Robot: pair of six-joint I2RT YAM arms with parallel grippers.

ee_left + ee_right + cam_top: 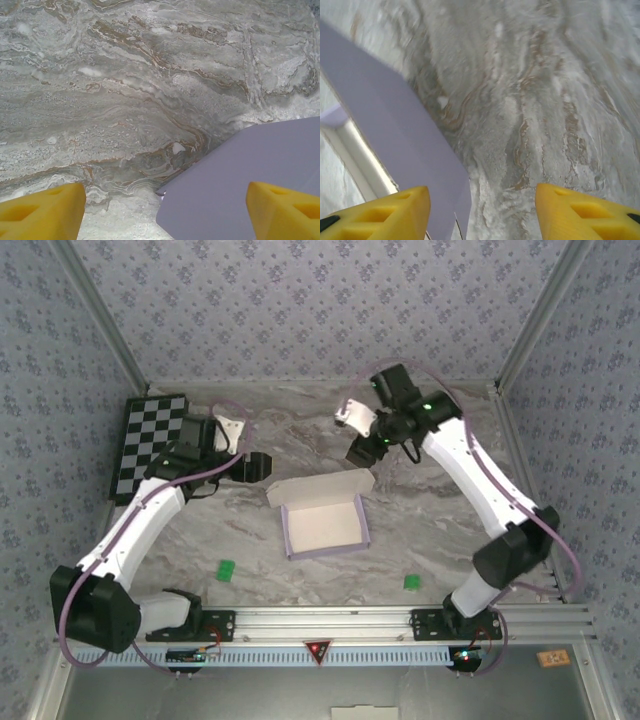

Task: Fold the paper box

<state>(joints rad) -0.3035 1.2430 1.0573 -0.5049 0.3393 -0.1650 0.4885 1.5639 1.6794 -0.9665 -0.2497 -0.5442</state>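
Paper box (322, 524) sits mid-table, between the arms. It is a shallow tray, cream inside and lavender outside, and its lid flap (320, 486) stands open along the far edge. Nothing lies in the tray.

Left gripper (257, 467) is just left of the far-left corner, fingers spread, holding nothing. Right gripper (361, 452) is just beyond the far-right corner, fingers (395, 210) apart, also empty.

Risks, as judged:
- The light card may skid on the marble table (440, 510) if pushed from one side only.
- The unheld lid may spring back or crease off its score line.
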